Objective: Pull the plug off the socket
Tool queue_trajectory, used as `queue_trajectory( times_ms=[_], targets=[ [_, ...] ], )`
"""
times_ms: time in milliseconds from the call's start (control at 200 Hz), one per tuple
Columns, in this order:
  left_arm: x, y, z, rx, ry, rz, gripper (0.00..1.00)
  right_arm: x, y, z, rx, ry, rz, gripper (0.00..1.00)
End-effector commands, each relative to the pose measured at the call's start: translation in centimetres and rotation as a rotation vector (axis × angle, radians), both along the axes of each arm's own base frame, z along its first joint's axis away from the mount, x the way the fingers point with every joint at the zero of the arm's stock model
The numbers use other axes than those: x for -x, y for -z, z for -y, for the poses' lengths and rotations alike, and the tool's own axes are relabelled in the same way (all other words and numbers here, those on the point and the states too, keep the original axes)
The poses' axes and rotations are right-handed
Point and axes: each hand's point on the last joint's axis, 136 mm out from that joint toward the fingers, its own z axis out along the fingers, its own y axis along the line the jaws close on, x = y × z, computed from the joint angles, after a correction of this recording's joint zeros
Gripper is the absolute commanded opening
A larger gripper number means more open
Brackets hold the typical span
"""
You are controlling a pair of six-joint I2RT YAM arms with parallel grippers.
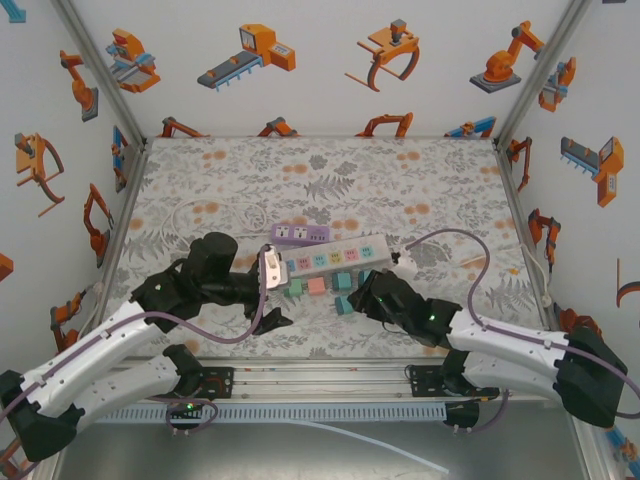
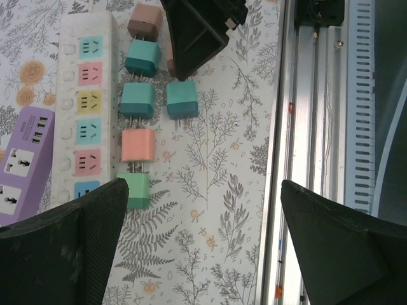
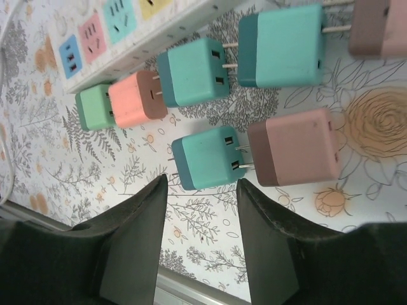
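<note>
A white power strip point(image 1: 335, 255) point(image 2: 82, 95) point(image 3: 121, 32) with coloured sockets lies mid-table. Along its near side lie several loose cube plugs, prongs showing: green point(image 2: 133, 190) point(image 3: 95, 108), salmon point(image 2: 138, 145) point(image 3: 137, 98), teal point(image 2: 137, 100) point(image 3: 194, 70) and brown point(image 2: 145, 21). One more teal plug point(image 3: 206, 157) point(image 2: 182, 100) lies just ahead of my right gripper point(image 3: 202, 190) point(image 1: 362, 292), which is open and holds nothing. My left gripper point(image 2: 203, 210) point(image 1: 275, 292) is open wide over bare cloth at the row's left end, its far finger beside the green plug.
A purple power strip point(image 1: 300, 234) point(image 2: 22, 159) lies behind the white one. A pink-and-brown plug point(image 3: 296, 146) sits beside the teal one. A purple cable point(image 1: 470, 250) loops at the right. The metal rail point(image 2: 318, 127) runs along the near table edge.
</note>
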Motion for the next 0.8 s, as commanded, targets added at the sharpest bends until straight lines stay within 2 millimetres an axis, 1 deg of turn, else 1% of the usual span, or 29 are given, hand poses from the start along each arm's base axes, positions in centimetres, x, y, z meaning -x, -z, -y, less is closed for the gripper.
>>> queue_trajectory(
  times_ms=[0, 40, 120, 140, 170, 225, 275, 340, 406, 506, 566, 636, 721, 791],
  targets=[
    [-0.2, -0.5, -0.1, 0.019, -0.034, -0.003, 0.97, -1.7, -4.4, 1.5, 0.134, 0.009, 0.178, 0.47],
    [-0.5, -0.7, -0.2, 0.027, -0.054, 0.001, 0.97, -2.2, -5.7, 2.2, 0.189, 0.014, 0.237, 0.47],
    [-1.8, -0.8, -0.5, 0.032, -0.139, 0.017, 0.97, -3.3, -8.0, 3.5, 0.33, 0.017, 0.354, 0.49],
    [-2.2, -0.8, -0.6, 0.03, -0.162, 0.021, 0.97, -3.6, -8.7, 3.9, 0.366, 0.02, 0.383, 0.51],
    [-2.7, -0.8, -0.9, 0.028, -0.199, 0.03, 0.97, -4.0, -9.5, 4.5, 0.421, 0.033, 0.419, 0.58],
    [-3.9, -0.9, -1.4, 0.028, -0.271, 0.05, 0.97, -4.8, -11.0, 5.9, 0.517, 0.078, 0.474, 0.66],
    [-4.9, -1.0, -1.8, 0.037, -0.341, 0.068, 0.97, -5.5, -12.0, 7.0, 0.582, 0.113, 0.502, 0.71],
    [-6.4, -1.1, -2.6, 0.058, -0.441, 0.092, 0.97, -6.7, -12.8, 8.5, 0.618, 0.153, 0.507, 0.74],
    [-7.9, -1.1, -3.5, 0.066, -0.548, 0.117, 0.97, -7.9, -12.7, 10.0, 0.62, 0.183, 0.489, 0.76],
    [-10.4, -0.9, -5.6, 0.06, -0.733, 0.165, 0.97, -9.5, -12.3, 12.5, 0.634, 0.217, 0.468, 0.79],
    [-12.2, -0.8, -7.3, 0.064, -0.875, 0.192, 0.97, -10.2, -12.3, 14.3, 0.672, 0.256, 0.46, 0.85],
    [-13.8, -0.4, -9.3, 0.079, -1.009, 0.197, 0.97, -11.1, -11.8, 16.2, 0.721, 0.292, 0.44, 0.91],
    [-15.5, 0.3, -11.6, 0.105, -1.134, 0.193, 0.97, -12.1, -10.7, 19.0, 0.751, 0.356, 0.388, 0.96],
    [-17.0, 1.2, -14.1, 0.133, -1.263, 0.192, 0.97, -12.9, -9.3, 21.1, 0.744, 0.4, 0.343, 0.97]
  ],
)
